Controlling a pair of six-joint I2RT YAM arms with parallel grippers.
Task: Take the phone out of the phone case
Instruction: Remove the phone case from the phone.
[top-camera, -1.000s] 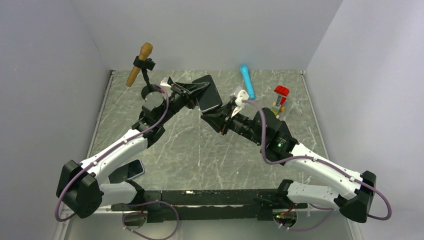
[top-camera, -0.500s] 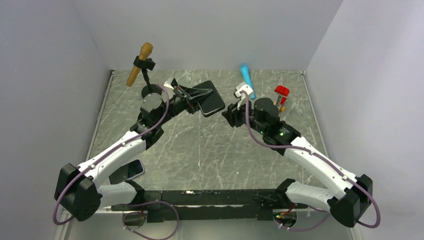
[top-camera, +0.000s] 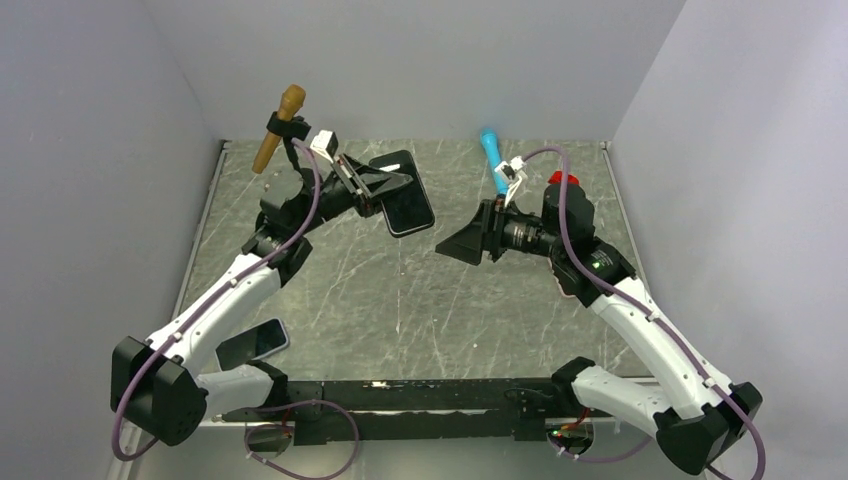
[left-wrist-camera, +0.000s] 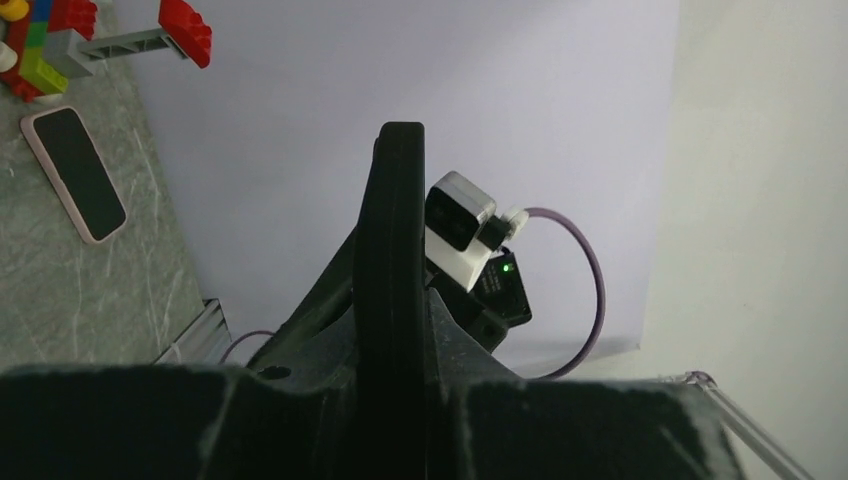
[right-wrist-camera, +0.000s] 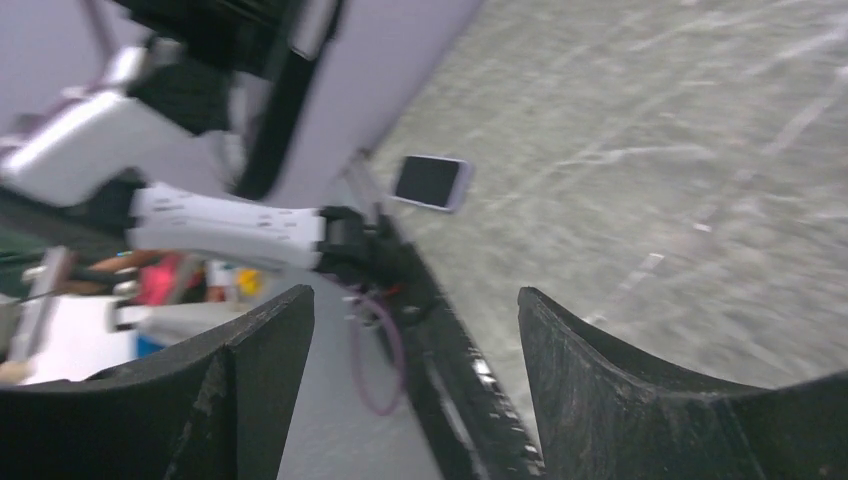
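A: At the far left, what hems things in?

B: The left wall (top-camera: 100, 150) runs along the edge of the table (top-camera: 400, 300). Near the back-left corner a brown stick (top-camera: 280, 125) sits tilted in a black clamp on a stand. By the near left edge a spare phone (top-camera: 252, 343) lies flat, screen up, partly hidden by the left arm.

A: And the left claw (top-camera: 392, 184)?

B: It is raised over the back of the table, clenched on one long side of the phone (top-camera: 410, 208). The left wrist view shows that slab edge-on, pinched between the fingers. It is black all round, so I cannot tell where the case ends and the phone begins.

A: Room in the middle?

B: Bare marbled top from the held phone down to the arm bases. A gap separates the phone from the right claw (top-camera: 455, 247), which is near it at lower right and points left.

A: Its state?

B: Released: the fingers (right-wrist-camera: 250, 370) are spread wide with nothing between them.

A: Further right?

B: A blue tube (top-camera: 490, 150) lies by the back wall. Then come the bricks (top-camera: 563, 181), red on top, behind the right arm and near the table's right edge.

A: Any writing?

B: Both screens are dark, and any marks are too small to read.
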